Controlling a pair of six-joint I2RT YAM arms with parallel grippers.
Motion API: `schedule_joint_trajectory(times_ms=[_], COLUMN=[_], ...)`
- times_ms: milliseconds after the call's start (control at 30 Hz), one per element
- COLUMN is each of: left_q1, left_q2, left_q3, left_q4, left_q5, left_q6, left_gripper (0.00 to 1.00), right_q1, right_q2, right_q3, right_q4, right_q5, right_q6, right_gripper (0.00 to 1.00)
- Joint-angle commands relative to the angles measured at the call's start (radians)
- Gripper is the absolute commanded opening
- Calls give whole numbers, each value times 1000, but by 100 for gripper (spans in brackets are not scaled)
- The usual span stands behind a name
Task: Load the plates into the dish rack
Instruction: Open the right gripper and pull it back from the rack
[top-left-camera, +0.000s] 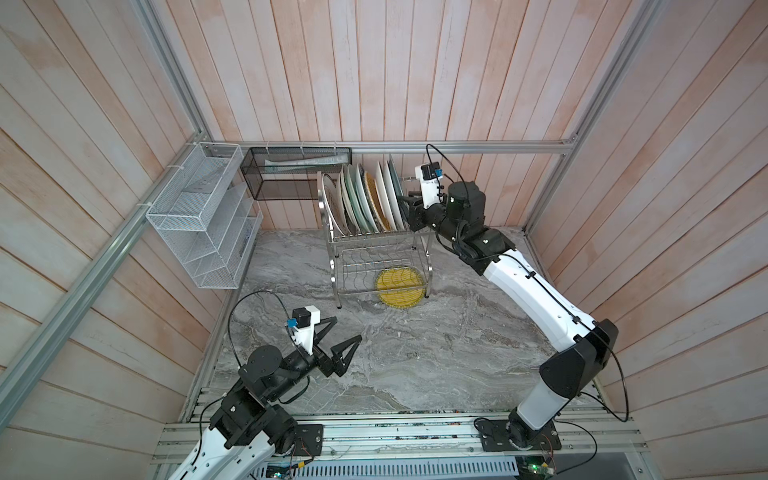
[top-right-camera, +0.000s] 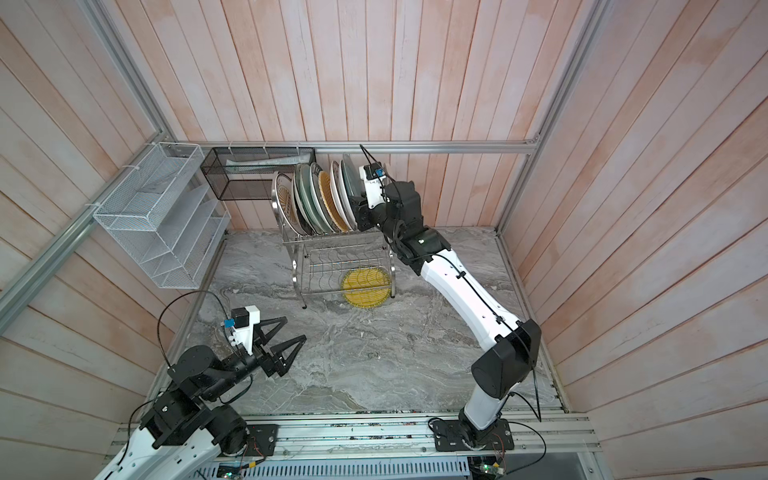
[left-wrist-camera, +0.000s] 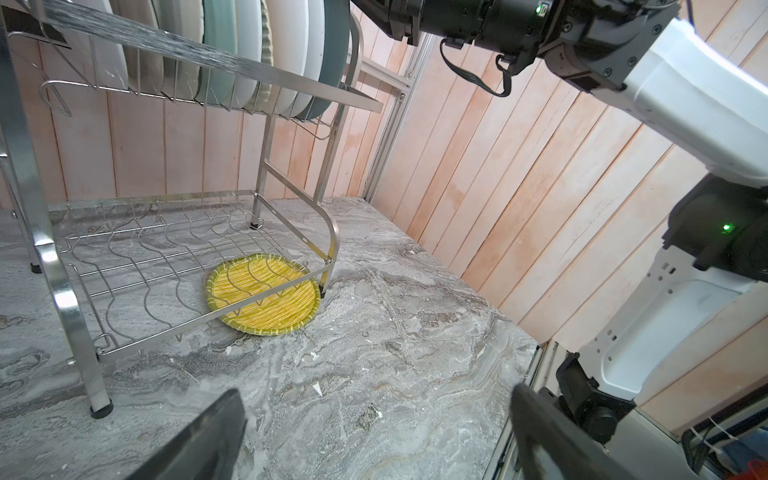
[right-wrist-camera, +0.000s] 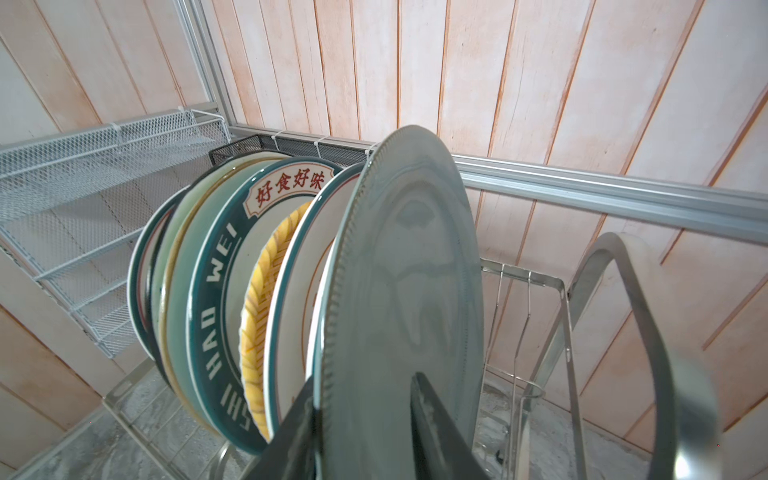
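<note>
The steel dish rack (top-left-camera: 374, 239) (top-right-camera: 332, 241) stands at the back of the table. Several plates (top-left-camera: 361, 199) (top-right-camera: 320, 199) stand upright in its upper tier. The rightmost of them is a grey-blue plate (right-wrist-camera: 407, 270) (top-left-camera: 395, 183). My right gripper (right-wrist-camera: 363, 380) (top-left-camera: 405, 203) (top-right-camera: 356, 205) straddles its rim, open, with one finger on each side. A yellow woven plate (top-left-camera: 401, 286) (top-right-camera: 366, 286) (left-wrist-camera: 266, 295) lies flat on the table, partly under the rack's lower tier. My left gripper (top-left-camera: 347, 328) (top-right-camera: 296, 328) (left-wrist-camera: 376, 390) hovers wide open and empty over the front left of the table.
A white mesh organiser (top-left-camera: 199, 224) hangs on the left wall. A black mesh basket (top-left-camera: 295, 170) is fixed to the back rail beside the rack. Wooden walls enclose the grey marble table (top-left-camera: 415, 353) on three sides. The rack's arched end tube (right-wrist-camera: 623, 299) rises close to my right gripper.
</note>
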Motion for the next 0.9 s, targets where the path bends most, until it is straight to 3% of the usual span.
schedule_joint_trajectory(times_ms=[0, 533, 700, 800, 867], left_q1=[0, -3, -4, -4, -6], left_q2=[10, 44, 117, 178, 233], left_q3=[-9, 1, 29, 7, -33], left_q4=[-1, -14, -45, -5, 65], left_q5=[-19, -32, -32, -6, 39], left_q6=[-7, -36, -100, -205, -275], left_gripper=[100, 100, 100, 100, 100], right_q1=[-2, -6, -28, -68, -75], right_q2=[-49, -131, -283, -387, -458], right_q3=[9, -40, -251, -388, -480], right_q4=[22, 27, 153, 194, 223], right_q5=[-11, -15, -46, -91, -95], right_q6=[7, 21, 70, 145, 161], right_gripper=[41, 49, 57, 60, 70])
